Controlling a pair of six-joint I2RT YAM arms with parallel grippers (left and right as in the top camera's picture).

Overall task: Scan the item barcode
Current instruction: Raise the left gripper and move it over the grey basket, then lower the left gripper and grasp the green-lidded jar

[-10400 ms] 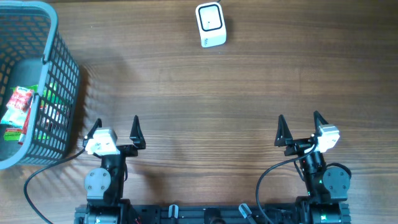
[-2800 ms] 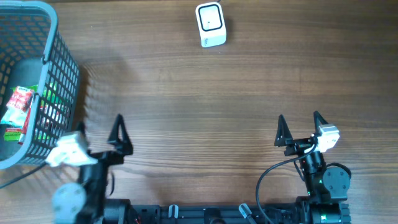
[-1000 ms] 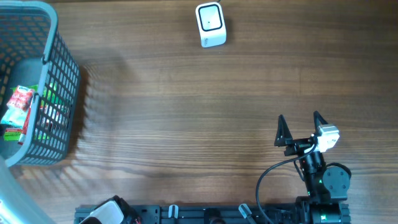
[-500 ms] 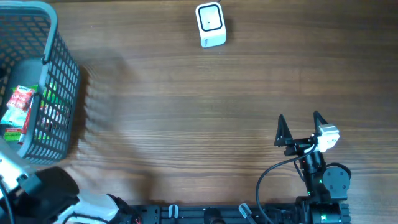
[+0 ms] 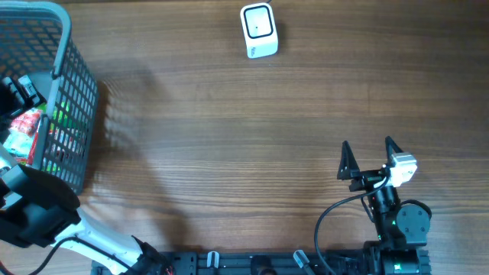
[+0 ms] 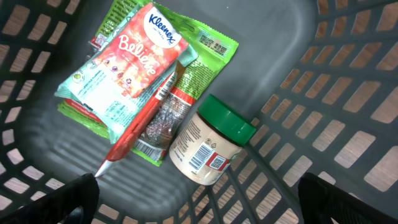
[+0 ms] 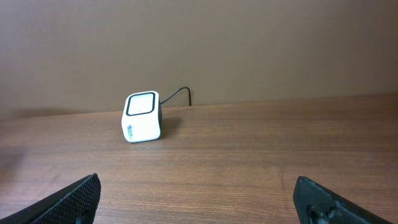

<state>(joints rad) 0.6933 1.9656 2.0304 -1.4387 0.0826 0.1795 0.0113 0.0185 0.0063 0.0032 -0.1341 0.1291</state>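
Lower right, overhead view: right gripper [image 5: 368,156], jaws wide apart, empty. Left edge: left gripper [image 6: 205,202], fully spread, holding nothing, above the basket [image 5: 72,99] containing a green-lidded jar [image 6: 208,146] and a Kleenex pack [image 6: 124,68]. Top centre: scanner [image 5: 258,30].

grey plastic mesh basket [image 5: 77,114] at far-left corner of wooden tabletop [image 5: 229,153]; plain brown wall [image 7: 261,37] behind far edge.

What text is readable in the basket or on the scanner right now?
"Kleenex": on the red tissue pack.
Script word below it: unclear.
Too small to read: barcode label on the jar, print on the green packet, marking on the scanner.
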